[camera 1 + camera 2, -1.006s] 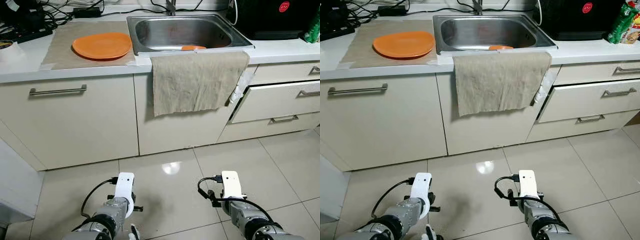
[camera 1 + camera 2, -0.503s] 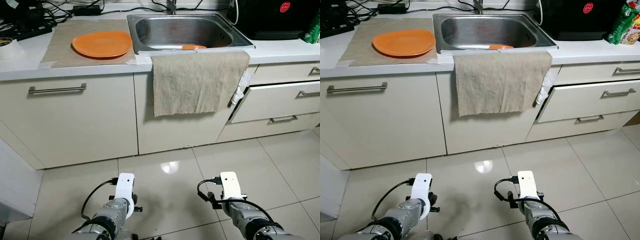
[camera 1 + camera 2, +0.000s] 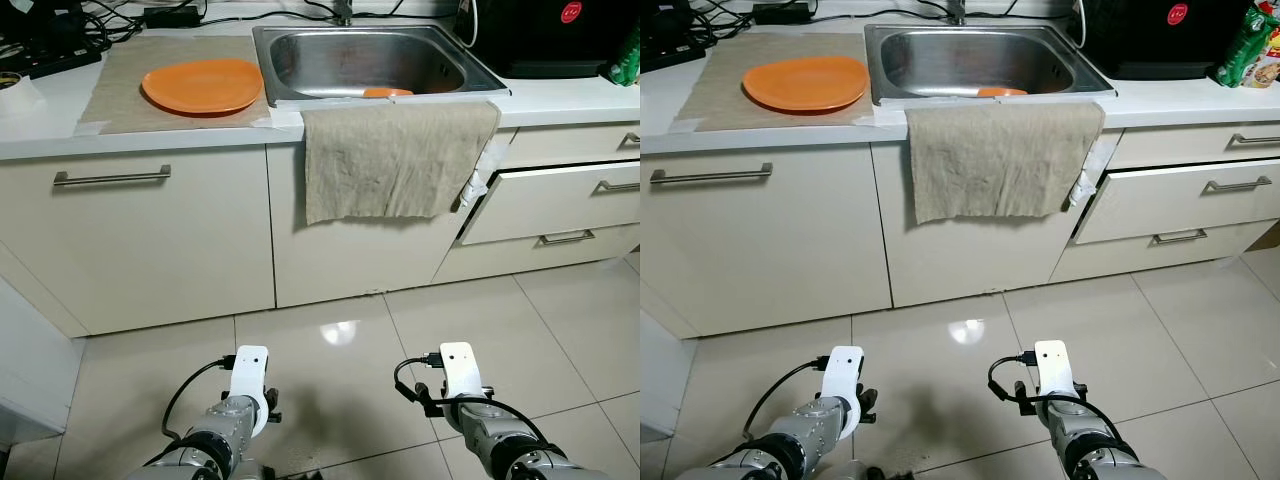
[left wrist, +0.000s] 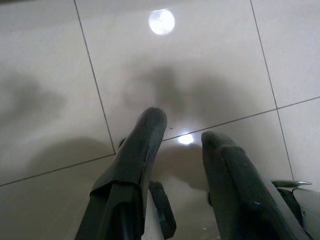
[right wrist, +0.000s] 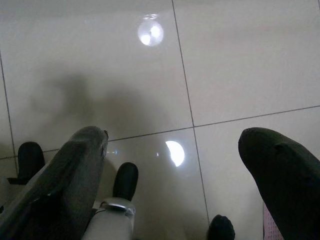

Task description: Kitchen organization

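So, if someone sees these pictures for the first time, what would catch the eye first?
Most likely the orange plate, bright on a beige mat on the counter left of the steel sink. Next, the wrinkled cloth hanging from the sink's front edge over the cabinet, with a drawer to its right standing ajar. Low down, both arms hang over the glossy tiled floor, the left gripper and right gripper open and empty.

Head cams face counter (image 3: 560, 98); wrist cams face floor (image 4: 200, 60).
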Tool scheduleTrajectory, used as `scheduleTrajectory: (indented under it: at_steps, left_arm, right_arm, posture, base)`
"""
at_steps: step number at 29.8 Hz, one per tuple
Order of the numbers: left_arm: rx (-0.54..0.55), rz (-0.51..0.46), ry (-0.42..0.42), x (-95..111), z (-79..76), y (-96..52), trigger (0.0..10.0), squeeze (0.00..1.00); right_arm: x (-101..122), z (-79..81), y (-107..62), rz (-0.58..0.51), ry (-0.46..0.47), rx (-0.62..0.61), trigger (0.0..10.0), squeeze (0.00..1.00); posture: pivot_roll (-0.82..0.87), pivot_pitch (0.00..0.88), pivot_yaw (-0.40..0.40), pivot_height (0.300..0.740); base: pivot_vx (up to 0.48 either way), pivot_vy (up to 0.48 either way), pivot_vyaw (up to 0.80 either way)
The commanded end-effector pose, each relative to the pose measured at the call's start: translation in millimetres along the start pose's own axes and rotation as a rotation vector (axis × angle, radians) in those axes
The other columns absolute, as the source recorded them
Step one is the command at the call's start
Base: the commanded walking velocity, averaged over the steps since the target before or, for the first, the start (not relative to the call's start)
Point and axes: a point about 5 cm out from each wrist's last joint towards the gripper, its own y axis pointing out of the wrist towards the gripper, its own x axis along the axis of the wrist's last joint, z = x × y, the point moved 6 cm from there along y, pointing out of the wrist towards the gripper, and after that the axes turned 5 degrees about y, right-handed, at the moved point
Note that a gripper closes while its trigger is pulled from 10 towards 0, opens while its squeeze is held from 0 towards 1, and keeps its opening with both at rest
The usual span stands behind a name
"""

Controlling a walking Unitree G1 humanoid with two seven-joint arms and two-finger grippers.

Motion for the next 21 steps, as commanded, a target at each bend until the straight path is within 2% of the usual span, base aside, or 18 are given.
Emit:
scheduleTrajectory:
  at_steps: [1,3,5,13,21]
  left_arm:
    - [0.008,-0.004,-0.003,2.4,0.2,0.1,10.0,1.0]
    - [0.009,-0.006,0.004,4.3,1.5,0.0,10.0,1.0]
    - [0.015,-0.008,0.006,6.3,2.8,0.0,10.0,1.0]
    - [-0.004,-0.01,0.02,8.0,-3.9,0.5,10.0,1.0]
    - [0.003,0.003,-0.014,5.9,-5.3,0.7,10.0,1.0]
  right_arm:
    - [4.5,-2.8,0.2,-0.001,-0.002,-0.006,10.0,0.0]
    - [9.4,-3.9,0.2,-0.018,0.055,-0.004,10.0,0.0]
    - [8.6,-5.2,0.0,-0.02,0.065,-0.006,10.0,0.0]
    - [2.9,-8.6,-0.5,-0.009,0.045,-0.012,10.0,0.0]
    - [5.1,-9.7,-0.5,-0.012,0.021,-0.008,10.0,0.0]
  posture:
    - [0.05,0.04,-0.061,0.74]
    - [0.05,0.035,-0.045,0.74]
    - [0.05,0.033,-0.046,0.74]
    - [0.04,0.031,-0.042,0.74]
    - [0.03,0.022,-0.058,0.74]
  base:
    - [0.0,0.0,0.0]
    - [0.0,0.0,0.0]
    - [0.0,0.0,0.0]
    - [0.0,0.0,0.0]
    - [0.0,0.0,0.0]
